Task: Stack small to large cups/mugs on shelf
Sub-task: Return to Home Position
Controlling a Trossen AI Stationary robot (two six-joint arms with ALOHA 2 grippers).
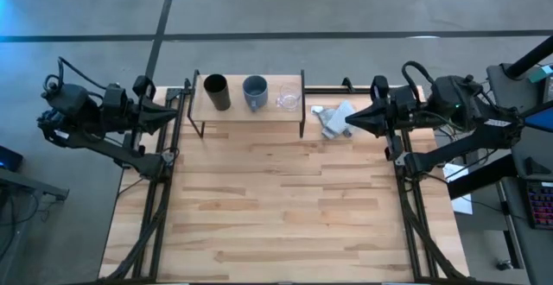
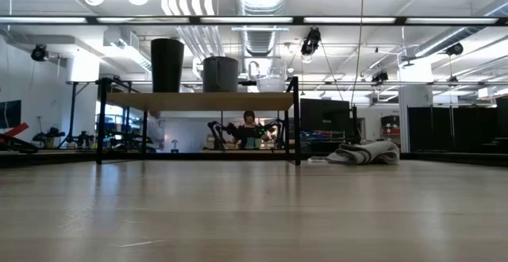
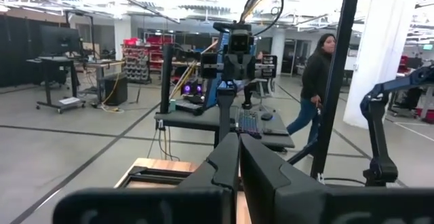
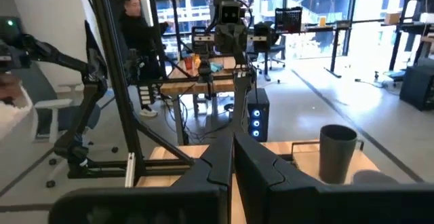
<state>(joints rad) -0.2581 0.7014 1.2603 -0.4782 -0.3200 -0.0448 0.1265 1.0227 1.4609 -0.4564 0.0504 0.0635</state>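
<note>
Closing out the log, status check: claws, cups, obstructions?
Left claw shut, right claw shut, both at table edges. Black cup, grey-blue mug, glass cup lined on shelf. Cloth beside shelf.

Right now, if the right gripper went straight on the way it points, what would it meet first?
Likely the left gripper, across the table from the right gripper; it passes above the cloth.

On the shelf (image 1: pixel 238 113), at the table's (image 1: pixel 276 207) far edge, stand left to right the cylindrical cup (image 1: pixel 215 91), the mug (image 1: pixel 255 92) and the glass cup (image 1: pixel 288 98). The cloth (image 1: pixel 335 119) lies on the table just right of the shelf.
</note>
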